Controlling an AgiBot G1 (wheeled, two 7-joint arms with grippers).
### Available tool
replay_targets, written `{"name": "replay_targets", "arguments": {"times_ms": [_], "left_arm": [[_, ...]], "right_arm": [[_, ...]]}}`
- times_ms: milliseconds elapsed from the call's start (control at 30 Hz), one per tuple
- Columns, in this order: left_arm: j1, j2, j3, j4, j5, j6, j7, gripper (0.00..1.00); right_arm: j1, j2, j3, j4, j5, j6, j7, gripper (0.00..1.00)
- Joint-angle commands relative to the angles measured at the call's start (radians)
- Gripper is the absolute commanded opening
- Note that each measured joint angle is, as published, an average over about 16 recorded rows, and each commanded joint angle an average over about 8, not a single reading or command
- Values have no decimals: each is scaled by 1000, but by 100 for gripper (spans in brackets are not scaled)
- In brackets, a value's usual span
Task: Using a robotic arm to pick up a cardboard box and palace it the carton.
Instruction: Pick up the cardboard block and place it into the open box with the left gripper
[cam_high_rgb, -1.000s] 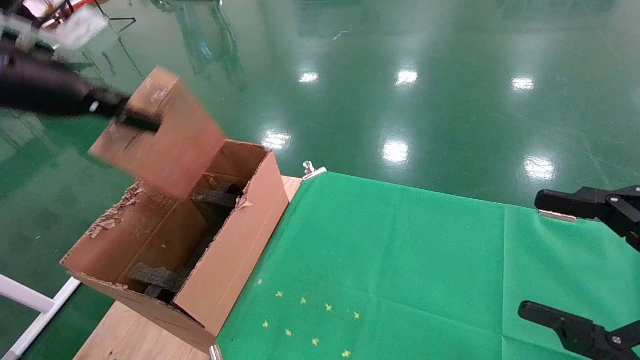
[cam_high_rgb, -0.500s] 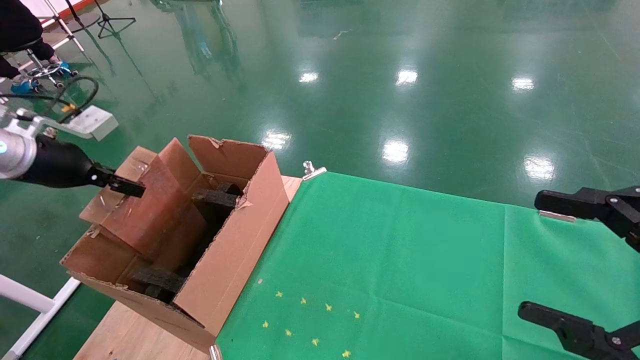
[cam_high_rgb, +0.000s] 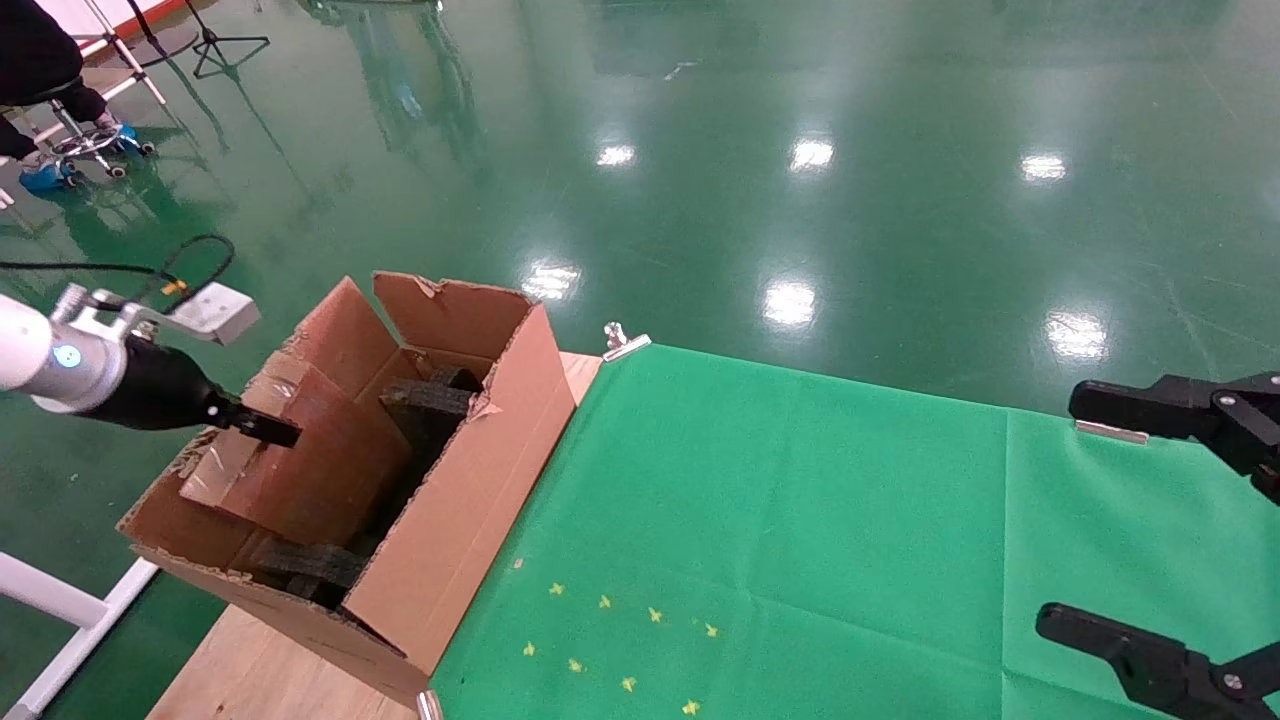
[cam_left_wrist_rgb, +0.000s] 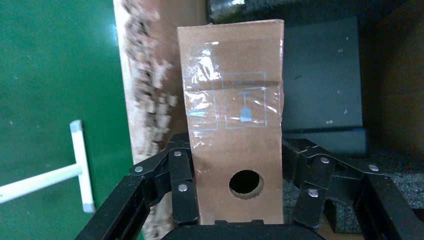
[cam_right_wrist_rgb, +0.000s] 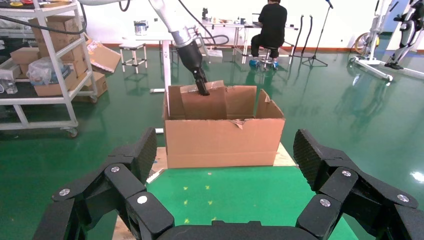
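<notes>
The left claw (cam_left_wrist_rgb: 240, 200) grips the cardboard box (cam_high_rgb: 300, 460), tilted partway inside the carton (cam_high_rgb: 470, 500); the right claw (cam_right_wrist_rgb: 222, 175) gapes wide, well apart from the carton.

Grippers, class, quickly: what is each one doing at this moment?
Left gripper: jaws closed on the cardboard box, lowered into the carton.
Right gripper: jaws open, holding nothing.

No legible text; cardboard box (cam_left_wrist_rgb: 231, 120) bears a faint printed symbol only

Robotics lab or workshop hall, glossy green floor (cam_high_rgb: 800, 150), wheeled shelving rack (cam_right_wrist_rgb: 47, 65) with boxes, seated person (cam_right_wrist_rgb: 272, 25) at benches, tripods
</notes>
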Motion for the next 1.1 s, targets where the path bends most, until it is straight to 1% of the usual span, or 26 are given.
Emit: {"name": "replay_targets", "arguments": {"times_ms": [33,267,300,333,533,567,600,1100], "left_arm": [[10,21,-1,50,-8,-10,29,0],[45,78,-9,175,-26,-51,75,0],[48,84,-10,189,-28,-58,75,4],[50,89,-11,201,-29,-65,75,15],[57,111,-19,256,-40,-98,63,90],[57,112,-20,260,-41,-100,62,98],[58,114,-21,264,-42,-103,61,100],[56,106,-17,246,-37,-86,65,100]], "right_arm": [[0,0,0,0,0,0,0,100],[0,0,0,0,0,0,0,100],[0,0,0,0,0,0,0,100],[0,0,0,0,0,0,0,100],[0,0,0,0,0,0,0,100],[0,0,0,0,0,0,0,100],[0,0,0,0,0,0,0,100],[0,0,0,0,0,0,0,100]]}}
